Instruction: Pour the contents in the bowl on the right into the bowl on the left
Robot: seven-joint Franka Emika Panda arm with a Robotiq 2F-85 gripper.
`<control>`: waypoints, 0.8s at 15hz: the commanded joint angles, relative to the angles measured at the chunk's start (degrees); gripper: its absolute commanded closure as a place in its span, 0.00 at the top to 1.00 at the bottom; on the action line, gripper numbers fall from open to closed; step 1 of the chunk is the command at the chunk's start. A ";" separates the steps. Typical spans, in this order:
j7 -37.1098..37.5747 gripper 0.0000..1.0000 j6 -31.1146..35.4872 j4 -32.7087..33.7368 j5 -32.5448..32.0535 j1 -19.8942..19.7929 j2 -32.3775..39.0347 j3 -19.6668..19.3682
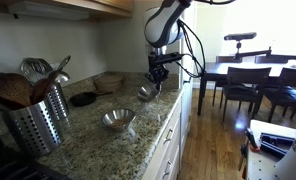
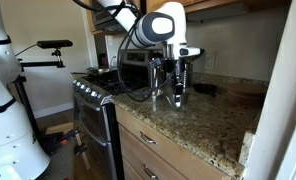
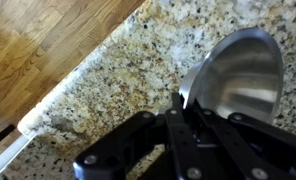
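My gripper [image 3: 184, 104] is shut on the rim of a shiny steel bowl [image 3: 238, 72] and holds it tilted just above the granite counter [image 3: 108, 80]. In an exterior view the held bowl [image 1: 146, 92] hangs below the gripper [image 1: 158, 74] near the counter's edge. A second steel bowl [image 1: 116, 120] stands upright on the counter, closer to the camera and apart from the held one. In an exterior view the gripper [image 2: 178, 95] hovers over the counter; the bowls are hard to make out there. I cannot see any contents in either bowl.
A perforated steel utensil holder [image 1: 38, 122] with spoons stands at the near left. A dark flat disc [image 1: 84, 98] and a woven bowl [image 1: 110, 80] sit by the wall. The counter edge drops to wood floor [image 3: 38, 50]. A stove [image 2: 93, 88] adjoins the counter.
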 commanded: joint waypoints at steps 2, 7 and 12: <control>-8.42 0.09 2.04 -0.22 8.26 -1.52 2.04 0.25; -16.73 0.08 1.84 0.35 16.29 -2.75 4.32 0.77; -21.27 0.08 1.37 1.11 19.99 -3.68 5.68 0.69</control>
